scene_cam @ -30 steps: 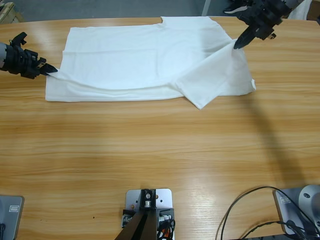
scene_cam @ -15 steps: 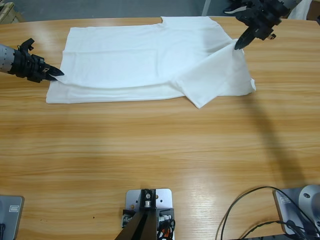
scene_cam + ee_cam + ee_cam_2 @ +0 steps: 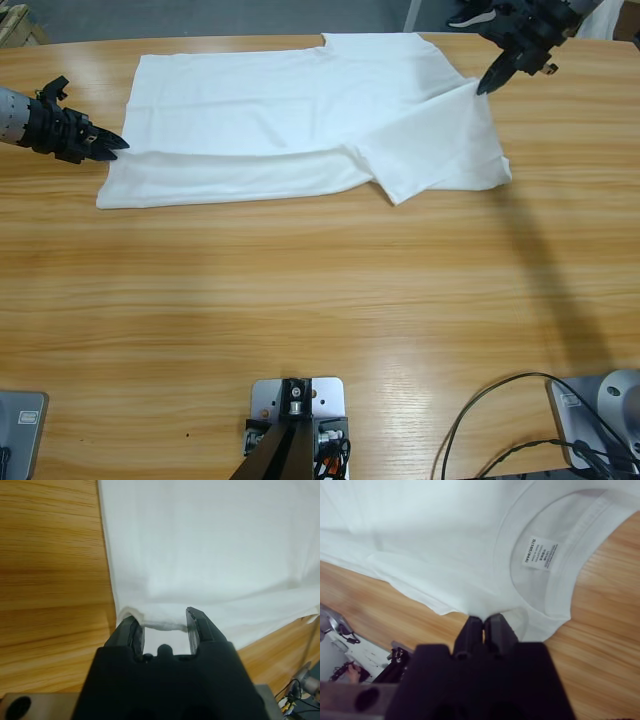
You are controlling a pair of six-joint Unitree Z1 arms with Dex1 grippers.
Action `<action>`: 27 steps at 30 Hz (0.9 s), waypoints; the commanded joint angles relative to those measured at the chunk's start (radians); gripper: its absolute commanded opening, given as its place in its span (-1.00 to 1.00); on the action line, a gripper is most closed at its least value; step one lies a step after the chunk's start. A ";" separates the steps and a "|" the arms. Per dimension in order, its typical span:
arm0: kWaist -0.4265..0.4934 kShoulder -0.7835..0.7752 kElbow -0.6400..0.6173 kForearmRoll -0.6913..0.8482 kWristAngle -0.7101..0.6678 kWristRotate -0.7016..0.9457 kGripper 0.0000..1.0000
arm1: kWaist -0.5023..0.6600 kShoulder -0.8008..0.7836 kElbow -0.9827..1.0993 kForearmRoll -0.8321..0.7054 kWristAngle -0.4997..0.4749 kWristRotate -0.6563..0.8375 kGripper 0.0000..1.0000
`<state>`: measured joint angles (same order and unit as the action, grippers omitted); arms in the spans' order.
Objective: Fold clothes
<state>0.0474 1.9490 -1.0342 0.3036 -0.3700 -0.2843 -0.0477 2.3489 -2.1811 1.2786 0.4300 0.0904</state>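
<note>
**Inspector:** The item first. Material and position?

**Assistant:** One white T-shirt (image 3: 300, 120), soft plain cotton, spread on the far half of the wooden worktop (image 3: 320, 300). Its near edge is doubled over into a long flat band. At the right end a panel lies folded over at a slant, coming to a point towards the near side. The right wrist view shows the ribbed crew neck (image 3: 555, 587) with a small white label (image 3: 541, 553) inside it.

**Inspector:** Left pincer?

**Assistant:** The left pincer (image 3: 165, 625) lies low at the shirt's left edge. Its jaws stand spread apart, with a lifted lip of the cloth sitting between them. In the high view it (image 3: 108, 146) reaches in from the left edge, its tips at the cloth's left side.

**Inspector:** Right pincer?

**Assistant:** The right pincer (image 3: 483, 625) has its jaws pressed together at the shirt's edge just beside the neck; whether any cloth is caught between them I cannot tell. In the high view it (image 3: 487, 84) comes down from the upper right corner, its tip at the cloth's far right edge.

**Inspector:** Edges and room?

**Assistant:** The shirt's far edge runs close to the worktop's far edge. The near half shows open wood grain. Black cables (image 3: 500, 420) loop at the near right corner.
</note>
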 commanded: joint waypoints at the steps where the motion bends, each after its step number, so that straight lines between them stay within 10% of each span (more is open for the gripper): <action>1: 0.011 0.057 -0.004 -0.008 -0.012 -0.004 -0.37 | -0.012 0.168 -0.180 0.127 -0.001 -0.006 -1.00; 4: 0.011 0.061 -0.005 -0.008 -0.012 -0.003 -0.37 | -0.012 0.190 -0.226 0.151 -0.002 -0.006 -1.00; 6: 0.011 0.062 -0.005 -0.008 -0.012 -0.003 -0.37 | -0.012 0.193 -0.240 0.159 -0.006 -0.007 0.66; 7: 0.011 0.062 -0.004 -0.008 -0.012 -0.003 -0.37 | -0.012 0.194 -0.240 0.159 -0.004 -0.006 0.97; 27: -0.007 -0.195 0.129 -0.092 -0.013 0.056 -0.36 | 0.103 0.064 -0.145 0.210 -0.097 -0.064 1.00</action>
<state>0.0491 1.8939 -1.0166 0.2975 -0.3701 -0.2499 0.0142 2.4795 -2.4104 1.3900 0.3478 0.0546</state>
